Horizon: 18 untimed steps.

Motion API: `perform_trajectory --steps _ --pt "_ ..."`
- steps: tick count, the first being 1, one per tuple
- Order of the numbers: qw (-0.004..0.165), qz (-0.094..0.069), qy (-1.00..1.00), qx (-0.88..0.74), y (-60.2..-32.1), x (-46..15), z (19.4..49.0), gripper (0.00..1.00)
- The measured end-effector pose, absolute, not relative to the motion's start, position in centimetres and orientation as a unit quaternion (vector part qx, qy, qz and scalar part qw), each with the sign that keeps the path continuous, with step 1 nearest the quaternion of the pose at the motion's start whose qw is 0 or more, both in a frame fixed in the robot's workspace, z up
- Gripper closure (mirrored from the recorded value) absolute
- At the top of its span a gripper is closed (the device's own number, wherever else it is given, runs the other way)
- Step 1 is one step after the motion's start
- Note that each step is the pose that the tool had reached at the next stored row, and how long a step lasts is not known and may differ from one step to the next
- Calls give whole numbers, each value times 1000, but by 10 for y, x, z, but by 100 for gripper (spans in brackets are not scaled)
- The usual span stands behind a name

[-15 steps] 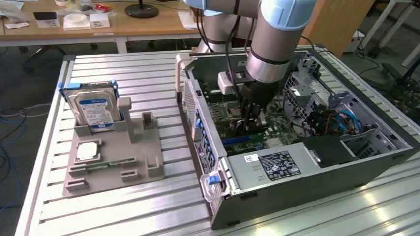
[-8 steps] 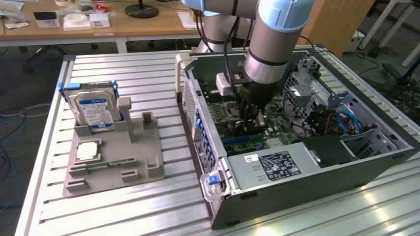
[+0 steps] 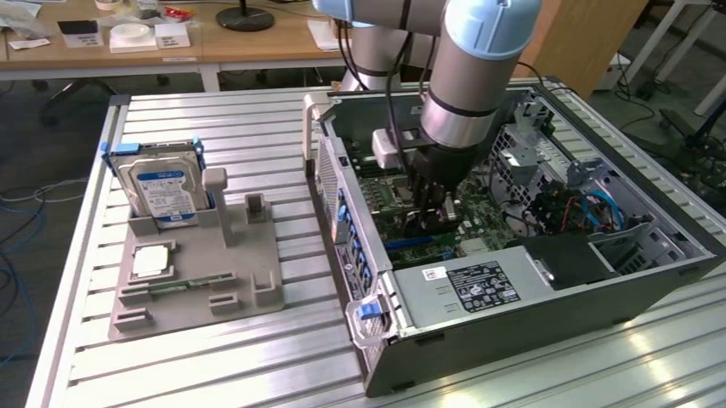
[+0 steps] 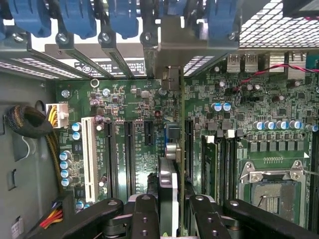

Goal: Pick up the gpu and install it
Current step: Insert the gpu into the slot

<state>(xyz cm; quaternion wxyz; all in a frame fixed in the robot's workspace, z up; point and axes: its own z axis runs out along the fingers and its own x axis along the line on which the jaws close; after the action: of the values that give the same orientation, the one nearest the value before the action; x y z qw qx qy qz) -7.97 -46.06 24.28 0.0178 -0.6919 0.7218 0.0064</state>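
Over the open computer case (image 3: pixel 635 280), seen from the exterior view, the robot arm (image 3: pixel 477 76) reaches straight down into the chassis, its gripper (image 3: pixel 434 223) low over the green motherboard (image 3: pixel 392 208). Something thin hangs between the dark fingers, but from here it is hard to make out. To the exterior view's left, on the slatted metal table (image 3: pixel 227 119), a grey holder (image 3: pixel 238 272) stands with a silver hard drive (image 3: pixel 168 191) upright in it, plus a small processor chip (image 3: pixel 151 262) and a narrow memory stick (image 3: pixel 182 286). An upright slot on that holder sits vacant, which suggests the pick-up half of the job is done.

From the wrist view, looking down past the gripper (image 4: pixel 175 206), the two black fingers (image 4: pixel 144 219) are partly closed, clamped on the gpu (image 4: pixel 169 186). The card is seen edge-on: a thin upright plate with a silvery connector block at its far end. It stands directly over the motherboard (image 4: pixel 139 149), roughly in line with one of the long dark expansion slots (image 4: pixel 188 149) and with the blue retaining clips (image 4: pixel 122 17) along the case's rear wall. Whether its lower edge is touching the slot or just above it, I cannot tell.

My reading: the card is carried and lined up; seating it, clipping it and letting go are left.
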Motion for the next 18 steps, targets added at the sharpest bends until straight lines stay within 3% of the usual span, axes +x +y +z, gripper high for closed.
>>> perform_trajectory --steps 18 --pt "18 6 722 -692 -461 -81 246 72"
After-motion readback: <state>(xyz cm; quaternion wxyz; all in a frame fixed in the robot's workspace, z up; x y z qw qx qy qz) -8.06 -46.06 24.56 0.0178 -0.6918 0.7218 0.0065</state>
